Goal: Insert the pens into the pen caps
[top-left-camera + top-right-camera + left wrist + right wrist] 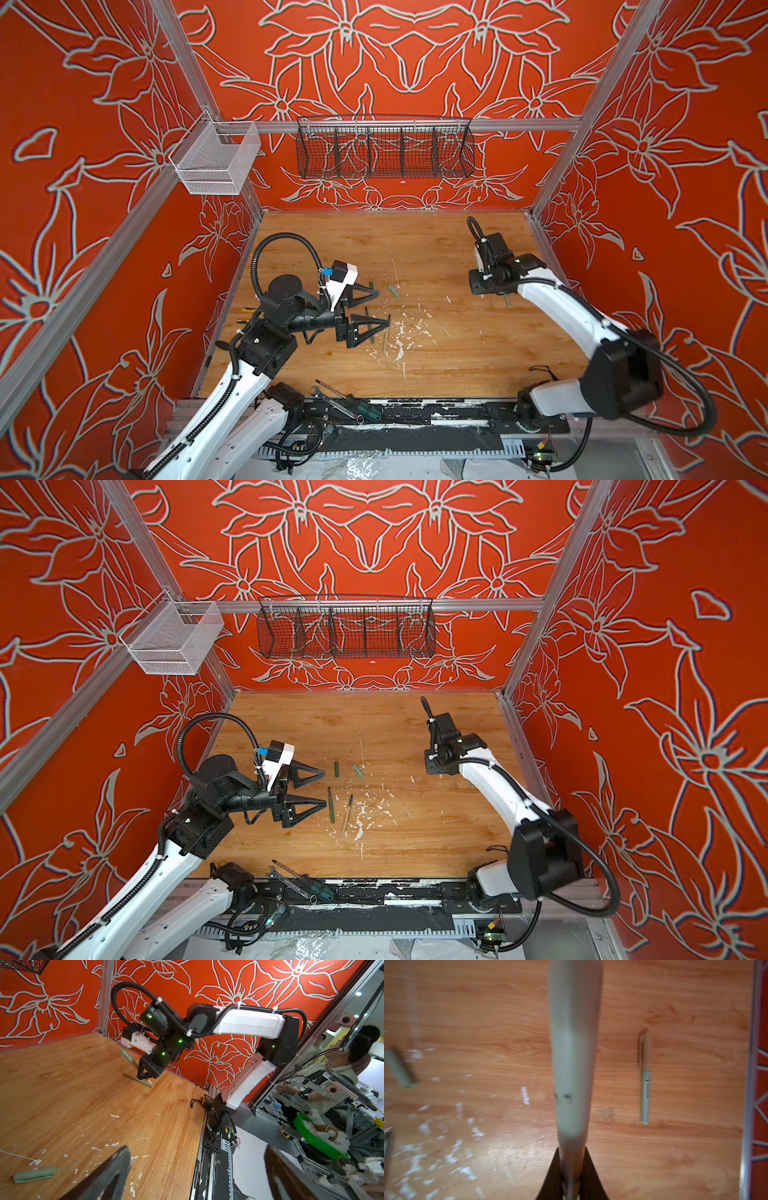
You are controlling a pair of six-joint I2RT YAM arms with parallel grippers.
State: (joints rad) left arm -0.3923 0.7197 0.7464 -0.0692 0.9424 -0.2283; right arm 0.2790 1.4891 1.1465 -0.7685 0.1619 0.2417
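A pale pen [574, 1059] is clenched between the fingers of the right gripper [145, 1077], low over the right side of the wooden table [436, 833]. In the right wrist view it is only a blur. Near it a capped pen [645, 1078], with a beige cap on a pale green barrel, lies flat on the wood. From above we catch just a green stub [506, 300] under the wrist, and we cannot tell which of these two pens it belongs to.

Mid-table, a dark green cap [336, 769] and a pale green cap [358, 771] lie close together. Nearer the front, a green pen [331, 805] and a beige pen [347, 813] lie uncapped among white flecks [365, 812]. The left gripper [325, 788] sits just left of them, its fingers spread wide and grasping nothing. In a top view those fingers partly cover the green pen.

On the rails hang a white mesh basket [216, 166] and a divided black wire basket [384, 153]. Through both we see only the wall pattern.
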